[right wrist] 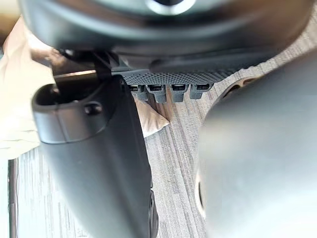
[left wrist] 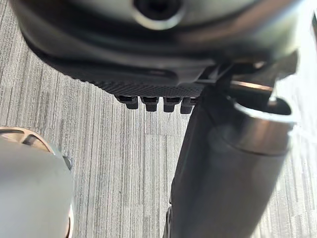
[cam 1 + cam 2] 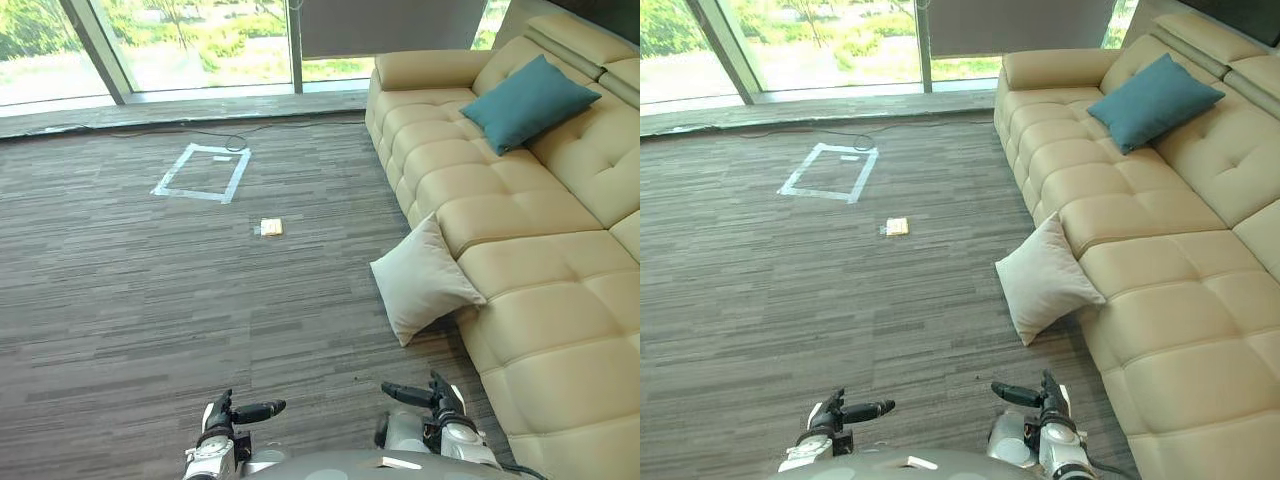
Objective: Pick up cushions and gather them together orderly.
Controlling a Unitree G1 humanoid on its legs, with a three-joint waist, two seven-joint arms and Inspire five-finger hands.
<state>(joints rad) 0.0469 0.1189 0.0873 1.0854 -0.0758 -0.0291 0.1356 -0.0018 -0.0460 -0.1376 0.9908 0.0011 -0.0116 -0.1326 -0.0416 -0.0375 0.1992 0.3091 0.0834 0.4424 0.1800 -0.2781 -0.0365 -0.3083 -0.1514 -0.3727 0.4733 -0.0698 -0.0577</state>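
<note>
Both arms are low, at the bottom edge of the head views, hands apart and level with each other. The left hand (image 3: 236, 414) comes in from lower left with its dark digits stretched toward the other hand, holding nothing. The right hand (image 3: 434, 397) comes in from lower right, stretched back toward the left, also empty. In the left wrist view, the fingers (image 2: 151, 102) sit in a straight row and the thumb (image 2: 223, 173) stands out, uncurled. The right wrist view shows the same pose.

white cushion (image 1: 150, 120) on carpet (image 1: 173, 173) past the fingers (image 1: 158, 93).
</note>
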